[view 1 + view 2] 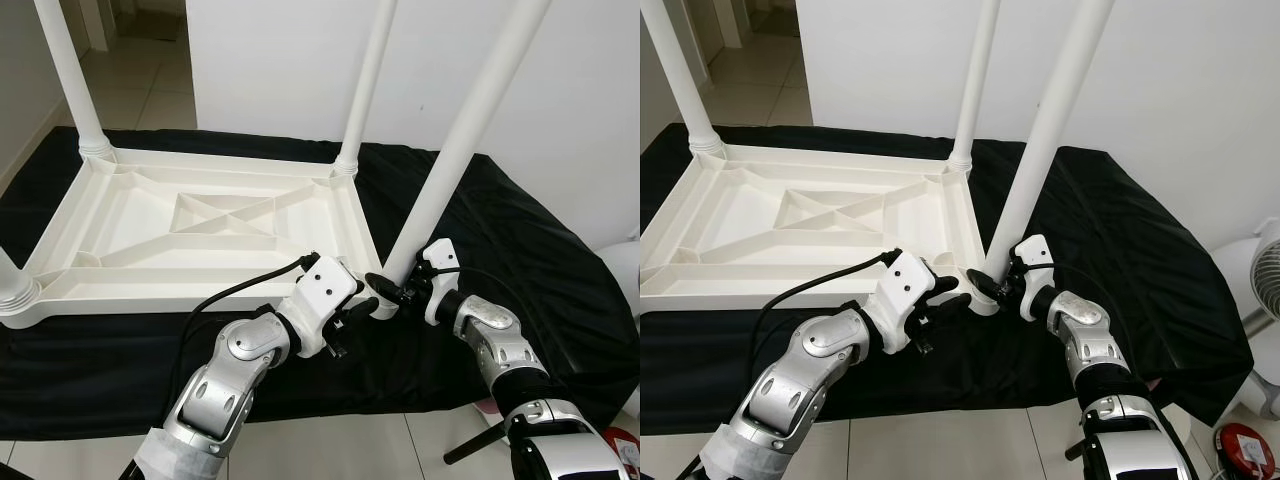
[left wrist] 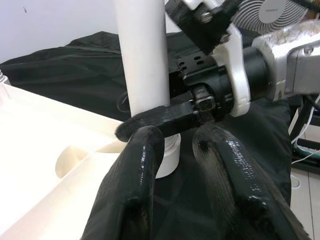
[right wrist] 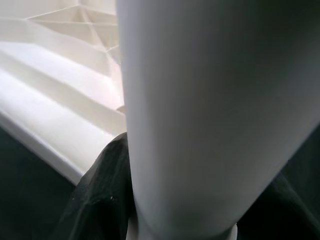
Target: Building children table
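Left eye view: white tabletop (image 1: 190, 225) lies upside down on a black cloth (image 1: 520, 260), legs pointing up. Right gripper (image 1: 392, 290) is clenched on the near-right leg (image 1: 455, 150) just above its socket, the leg between its fingers (image 2: 165, 116) and tilted. Left gripper (image 1: 362, 310) sits beside that same corner, fingers (image 2: 135, 170) parted and released, their tips just short of the leg base, close to the right gripper's lower finger. Tiled floor (image 1: 330, 450) lies below.
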Robot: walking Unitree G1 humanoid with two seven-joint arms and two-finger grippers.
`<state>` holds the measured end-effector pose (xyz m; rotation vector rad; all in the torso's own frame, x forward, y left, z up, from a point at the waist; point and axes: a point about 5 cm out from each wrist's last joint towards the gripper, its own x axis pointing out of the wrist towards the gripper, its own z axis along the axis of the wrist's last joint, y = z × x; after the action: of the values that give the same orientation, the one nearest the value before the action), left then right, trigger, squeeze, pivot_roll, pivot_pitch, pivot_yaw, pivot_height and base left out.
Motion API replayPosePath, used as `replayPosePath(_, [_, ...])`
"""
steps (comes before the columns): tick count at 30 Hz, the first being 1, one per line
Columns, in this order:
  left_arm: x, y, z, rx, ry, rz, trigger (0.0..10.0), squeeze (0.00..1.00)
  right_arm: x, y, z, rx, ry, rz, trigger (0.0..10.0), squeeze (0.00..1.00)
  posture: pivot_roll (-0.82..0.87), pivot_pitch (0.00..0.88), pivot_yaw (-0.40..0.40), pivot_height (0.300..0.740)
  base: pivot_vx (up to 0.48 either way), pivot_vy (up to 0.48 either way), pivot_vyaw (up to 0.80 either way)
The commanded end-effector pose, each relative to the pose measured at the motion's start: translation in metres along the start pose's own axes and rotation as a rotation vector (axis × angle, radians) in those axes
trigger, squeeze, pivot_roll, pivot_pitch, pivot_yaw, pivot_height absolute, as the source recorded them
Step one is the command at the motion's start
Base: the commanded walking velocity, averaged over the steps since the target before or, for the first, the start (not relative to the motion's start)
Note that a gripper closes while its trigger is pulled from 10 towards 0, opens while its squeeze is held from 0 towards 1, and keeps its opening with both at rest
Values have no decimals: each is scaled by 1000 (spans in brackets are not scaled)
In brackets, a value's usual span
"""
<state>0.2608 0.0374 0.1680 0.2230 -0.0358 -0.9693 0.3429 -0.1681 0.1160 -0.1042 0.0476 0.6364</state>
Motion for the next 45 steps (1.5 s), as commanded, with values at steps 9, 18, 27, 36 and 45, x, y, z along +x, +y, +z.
replayPosePath(9, [0,-2,0,2,0,16,10000,0,-7,0,-20,124,65,-342,10000,0,2,0,-110,740,0,0,0])
replayPosePath(18, [0,-4,-1,2,2,2,10000,0,-11,29,-23,153,36,-613,10000,0,-8,0,-110,740,0,0,0])
replayPosePath(27, [2,-7,-1,2,-2,-8,10000,0,-11,49,-15,184,0,-669,10000,1000,-7,0,-117,740,0,0,0])
replayPosePath(36, [1,-7,-2,2,0,-8,10000,0,-16,47,-9,175,-31,-640,10000,1000,-6,0,-116,740,0,0,0])
replayPosePath(45, [0,-4,0,5,1,1,10000,0,-21,38,5,106,-86,-391,10000,0,-12,0,-104,740,0,0,0])
